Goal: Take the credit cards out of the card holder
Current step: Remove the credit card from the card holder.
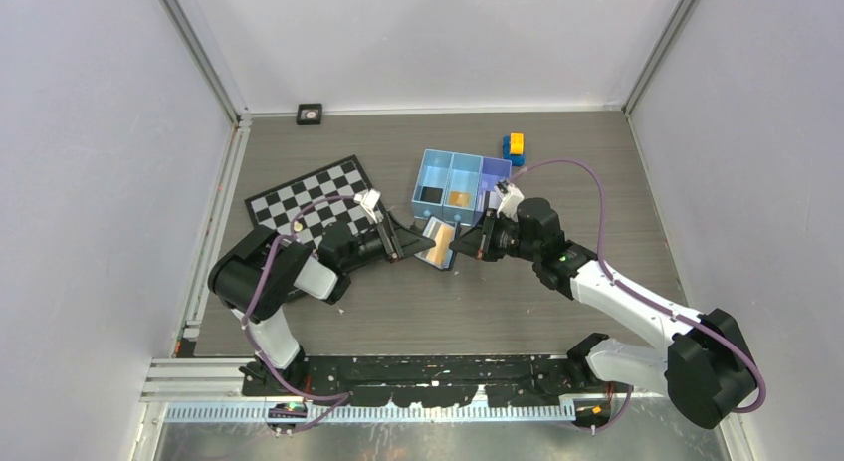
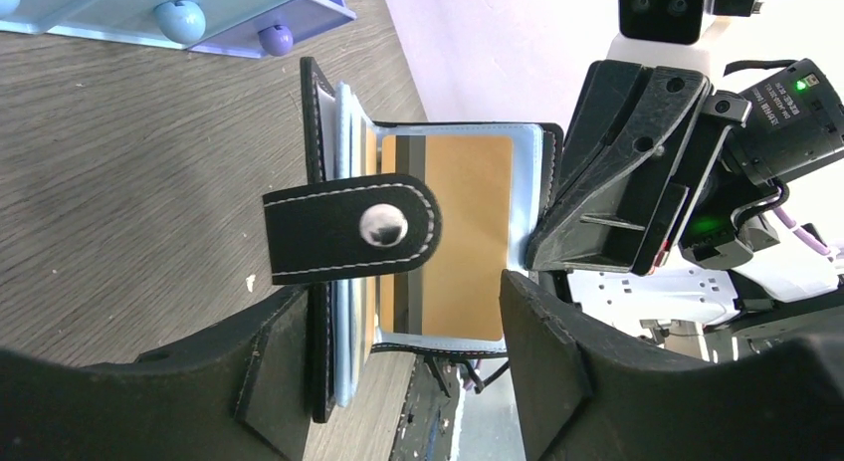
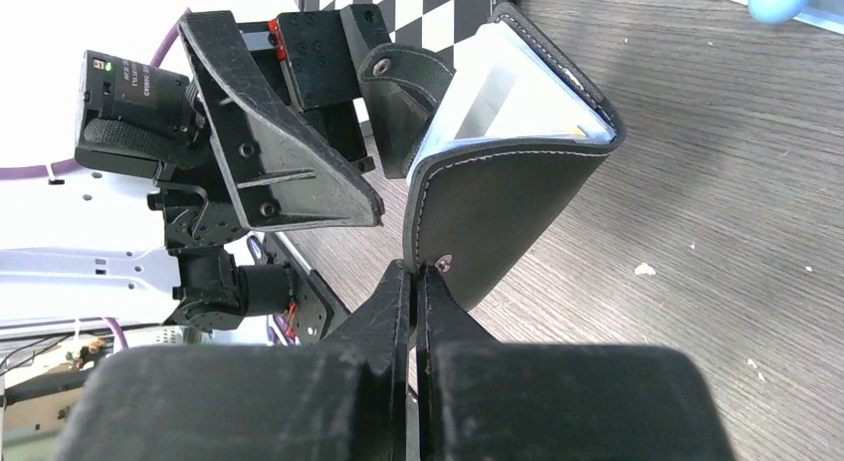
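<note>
Reaching inward, right gripper (image 3: pixel 415 274) pinches the card holder (image 3: pixel 508 202); left gripper (image 2: pixel 402 312) gapes around it.

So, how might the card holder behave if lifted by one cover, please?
Probably floppy: the card holder fans open while the right tool pinches one cover. Its unsnapped strap may dangle. The gold card looks smooth and thin, likely sliding easily.
</note>
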Controlling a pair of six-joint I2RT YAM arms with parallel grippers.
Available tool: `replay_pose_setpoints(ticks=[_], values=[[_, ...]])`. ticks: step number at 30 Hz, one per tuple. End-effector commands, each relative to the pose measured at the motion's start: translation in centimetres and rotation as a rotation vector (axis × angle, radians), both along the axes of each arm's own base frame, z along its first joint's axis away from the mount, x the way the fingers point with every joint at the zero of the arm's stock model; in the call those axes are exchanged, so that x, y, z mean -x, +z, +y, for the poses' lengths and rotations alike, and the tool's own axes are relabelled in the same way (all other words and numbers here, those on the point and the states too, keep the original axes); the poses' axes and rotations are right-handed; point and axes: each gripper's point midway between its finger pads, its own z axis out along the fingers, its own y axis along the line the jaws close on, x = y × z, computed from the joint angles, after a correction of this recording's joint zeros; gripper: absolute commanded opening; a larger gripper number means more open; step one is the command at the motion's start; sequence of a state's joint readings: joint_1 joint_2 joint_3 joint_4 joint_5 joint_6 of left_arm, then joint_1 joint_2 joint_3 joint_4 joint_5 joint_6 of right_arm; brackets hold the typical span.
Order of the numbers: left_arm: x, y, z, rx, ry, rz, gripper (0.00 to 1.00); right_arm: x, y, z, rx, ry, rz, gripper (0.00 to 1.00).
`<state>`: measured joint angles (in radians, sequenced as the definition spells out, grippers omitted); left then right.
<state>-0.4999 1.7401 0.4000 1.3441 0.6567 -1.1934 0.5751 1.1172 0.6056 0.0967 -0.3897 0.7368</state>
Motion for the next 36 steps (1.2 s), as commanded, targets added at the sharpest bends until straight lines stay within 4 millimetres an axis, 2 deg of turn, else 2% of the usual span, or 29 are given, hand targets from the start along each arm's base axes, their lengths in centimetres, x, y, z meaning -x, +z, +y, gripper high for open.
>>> replay_pose_setpoints(ticks=[1,7,10,13,15,19,23,25,29,36], values=[[0.1,1.9,0.1,0.037,-0.01,-0.079,0.59,0.2,2.6,0.8,-0.066,0.035,-0.068,0.0],[-0.3,0.2,0.1,-0.052,-0.002,-0.029,0.31,0.3,2.7,0.9,-0.068,0.039,-0.072,0.01],[-0.4,0.4,0.4,-0.079,0.014,-0.046,0.14,0.2,2.7,0.7,-0.064,0.031,-0.073,0.01],[-0.5,0.7,0.9,-0.107,0.044,-0.068,0.04,-0.1,2.3,0.1,-0.028,-0.006,-0.066,0.0],[-0.4,1.5,1.4,-0.108,0.071,-0.105,0.01,-0.7,1.6,-0.8,0.021,-0.059,-0.055,0.05],[-0.1,3.3,2.6,-0.1,0.122,-0.176,0.0,-1.8,0.2,-2.9,0.116,-0.178,-0.028,0.16],[0.2,4.3,3.2,-0.121,0.147,-0.216,0.0,-2.5,0.4,-4.6,0.141,-0.27,-0.036,0.32],[0.3,4.5,3.4,-0.122,0.153,-0.227,0.0,-2.3,1.2,-5.0,0.12,-0.284,-0.066,0.41],[0.2,4.4,3.4,-0.129,0.161,-0.226,0.0,-1.5,3.2,-4.8,0.045,-0.253,-0.138,0.5],[0.0,4.0,3.2,-0.132,0.149,-0.213,0.0,0.6,6.8,-3.3,-0.103,-0.128,-0.265,0.52]])
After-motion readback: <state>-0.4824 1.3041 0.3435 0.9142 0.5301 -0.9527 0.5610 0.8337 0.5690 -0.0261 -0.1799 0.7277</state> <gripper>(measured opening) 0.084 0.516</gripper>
